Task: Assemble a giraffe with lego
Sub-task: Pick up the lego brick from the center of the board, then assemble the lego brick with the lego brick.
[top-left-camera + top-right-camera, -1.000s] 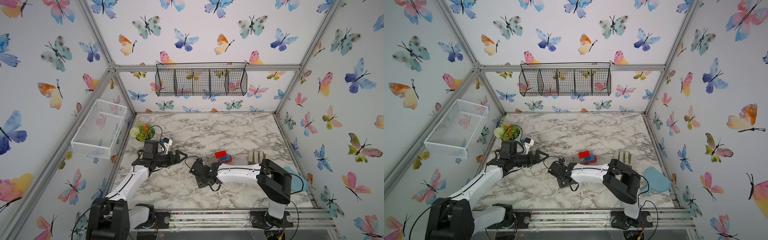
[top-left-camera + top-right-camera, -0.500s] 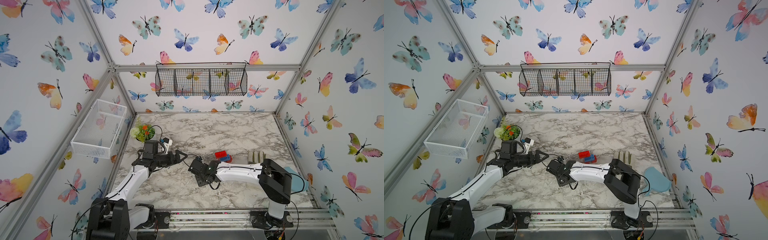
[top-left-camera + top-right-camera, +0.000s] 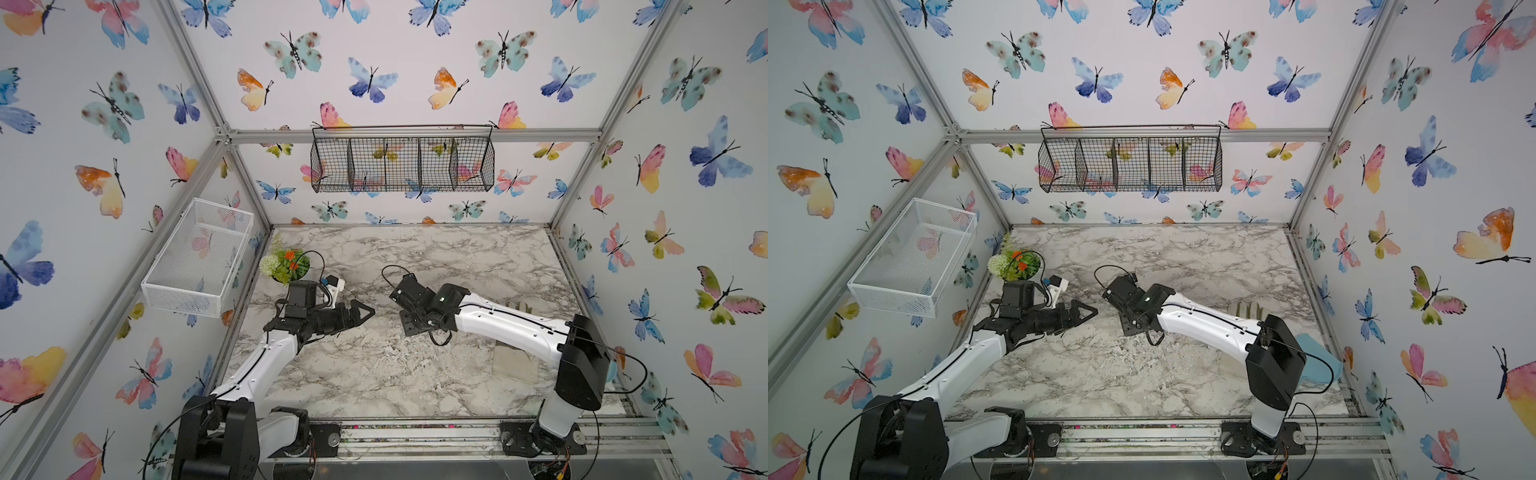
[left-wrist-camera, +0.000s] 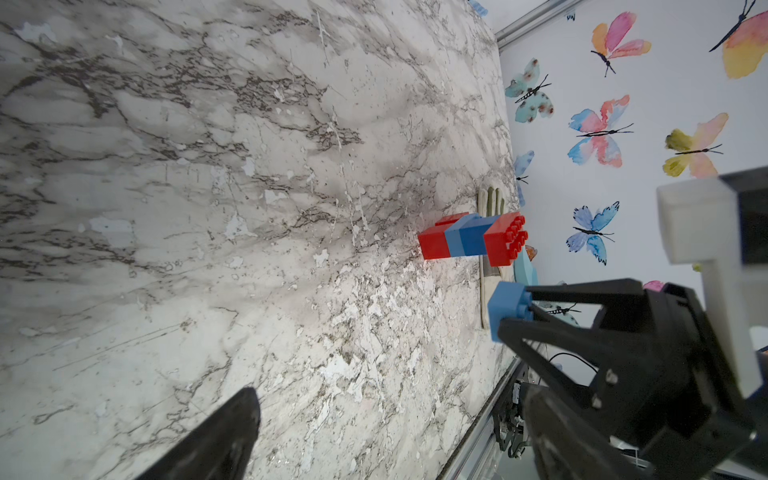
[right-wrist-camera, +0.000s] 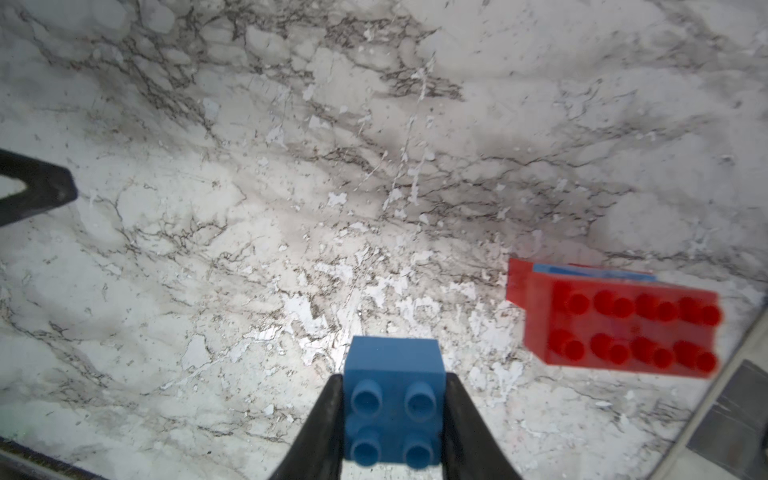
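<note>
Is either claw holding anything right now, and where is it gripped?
The right claw pinches a small blue square brick by two opposite side walls, studs facing the wrist camera. The left claw holds nothing visible.

Blue brick, red-and-blue giraffe (grey-veined white marble table)

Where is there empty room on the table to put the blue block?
Bare: the marble table's far half by the back wall, and the near strip between the arm bases. Crowded: around the red-and-blue brick stack, the glove and the flower pot.
</note>
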`<state>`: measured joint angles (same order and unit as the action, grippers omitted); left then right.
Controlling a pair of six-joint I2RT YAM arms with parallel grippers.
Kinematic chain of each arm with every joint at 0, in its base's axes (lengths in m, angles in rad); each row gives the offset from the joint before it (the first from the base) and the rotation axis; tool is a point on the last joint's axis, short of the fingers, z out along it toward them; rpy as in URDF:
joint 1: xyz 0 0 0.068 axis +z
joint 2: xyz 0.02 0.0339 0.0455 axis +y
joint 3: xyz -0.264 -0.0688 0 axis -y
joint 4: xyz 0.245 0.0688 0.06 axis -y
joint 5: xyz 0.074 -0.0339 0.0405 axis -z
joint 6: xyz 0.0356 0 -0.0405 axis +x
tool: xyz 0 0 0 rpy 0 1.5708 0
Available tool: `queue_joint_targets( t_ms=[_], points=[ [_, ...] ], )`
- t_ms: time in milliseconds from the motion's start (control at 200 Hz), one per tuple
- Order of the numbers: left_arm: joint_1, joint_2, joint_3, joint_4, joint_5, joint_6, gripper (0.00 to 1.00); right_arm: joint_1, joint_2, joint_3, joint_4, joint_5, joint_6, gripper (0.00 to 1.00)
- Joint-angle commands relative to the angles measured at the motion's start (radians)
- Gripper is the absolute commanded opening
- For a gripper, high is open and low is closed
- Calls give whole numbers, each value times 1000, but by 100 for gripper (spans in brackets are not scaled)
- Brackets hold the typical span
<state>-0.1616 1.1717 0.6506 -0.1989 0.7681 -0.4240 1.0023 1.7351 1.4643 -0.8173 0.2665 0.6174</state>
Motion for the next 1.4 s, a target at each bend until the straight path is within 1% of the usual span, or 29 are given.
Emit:
queue_joint_targets(
  t_ms=[0,70,300,561,1016,1391],
  points=[
    [-9,2,-8,3,27,1,98,-57,-23,27,-72,5,-64,34],
    [-10,1,-7,3,27,1,98,-101,-22,45,-76,-20,-91,34],
    [-20,-3,-8,3,30,2,98,-190,12,102,-120,-55,-141,34],
    [-39,3,-5,6,32,4,98,-252,6,93,-123,-116,-174,34],
    [-41,2,-6,4,31,4,98,-294,0,68,-149,-172,-221,34],
    [-41,4,-5,6,30,4,98,-298,-4,48,-179,-162,-227,33]
  ],
)
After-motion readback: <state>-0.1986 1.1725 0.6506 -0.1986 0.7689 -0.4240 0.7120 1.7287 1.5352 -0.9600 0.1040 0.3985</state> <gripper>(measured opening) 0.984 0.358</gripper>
